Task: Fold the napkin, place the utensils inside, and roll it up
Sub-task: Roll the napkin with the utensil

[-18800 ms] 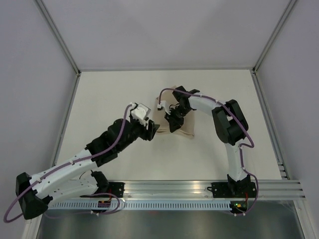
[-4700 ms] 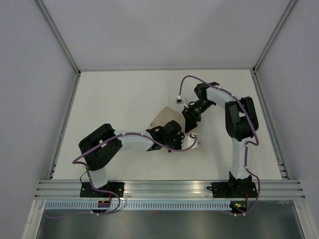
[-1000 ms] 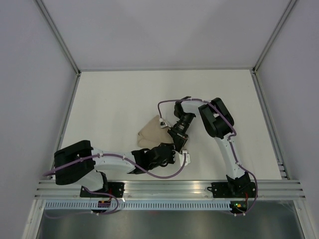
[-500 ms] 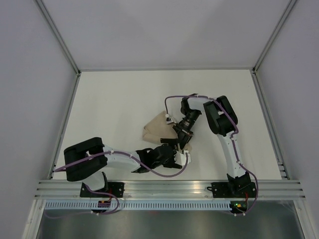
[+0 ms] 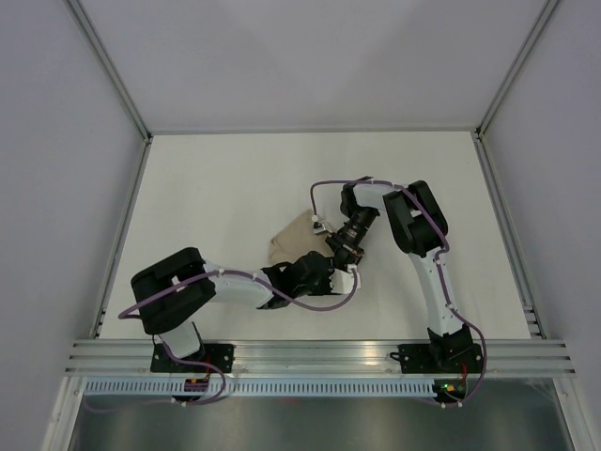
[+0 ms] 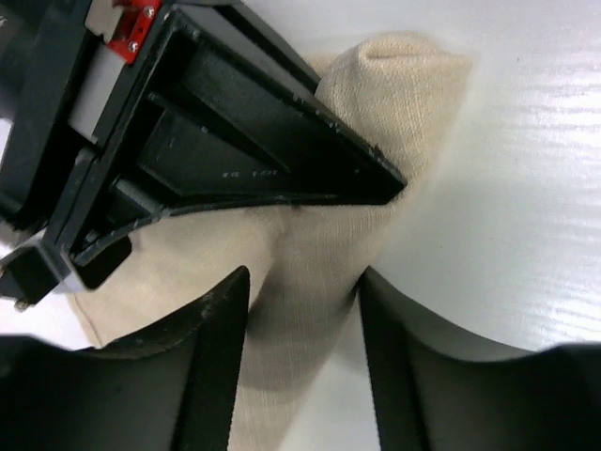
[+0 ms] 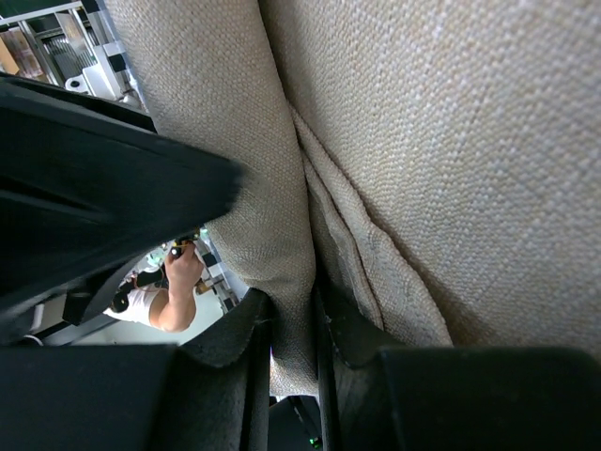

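The beige napkin lies spread out with folded edges at mid-table. My right gripper is shut on a fold of the napkin at its right end, the cloth pinched between the right gripper's fingers. My left gripper comes in from the near side. The left gripper has its jaws apart astride the napkin's narrow end, with bare table showing beside the right finger. The right gripper's black finger lies across the cloth just beyond. The utensils are hidden.
The white table is walled by grey panels at the back and sides. An aluminium rail carrying both arm bases runs along the near edge. Purple cables loop off both arms.
My left arm has come down, bringing its gripper to the napkin's near end. The right arm shifted slightly right a second ago and has held still since.
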Motion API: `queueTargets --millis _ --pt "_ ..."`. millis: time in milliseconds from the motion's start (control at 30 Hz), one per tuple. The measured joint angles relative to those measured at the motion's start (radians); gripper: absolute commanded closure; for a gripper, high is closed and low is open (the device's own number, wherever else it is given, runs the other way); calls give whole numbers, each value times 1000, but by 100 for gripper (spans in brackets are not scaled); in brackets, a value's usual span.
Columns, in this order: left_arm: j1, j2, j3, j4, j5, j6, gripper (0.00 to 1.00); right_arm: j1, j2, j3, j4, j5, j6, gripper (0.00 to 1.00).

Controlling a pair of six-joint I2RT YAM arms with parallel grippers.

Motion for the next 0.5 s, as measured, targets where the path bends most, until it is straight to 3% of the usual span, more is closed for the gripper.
queueTargets --millis 233,333,500 --pt "17 52 71 -71 67 -2 77 -6 0 2 -5 9 -4 78" --pt "26 66 102 -106 94 -2 98 -15 0 2 -9 16 -7 75" --pt "42 90 148 -149 142 -2 98 -26 -4 2 -20 26 -2 58"
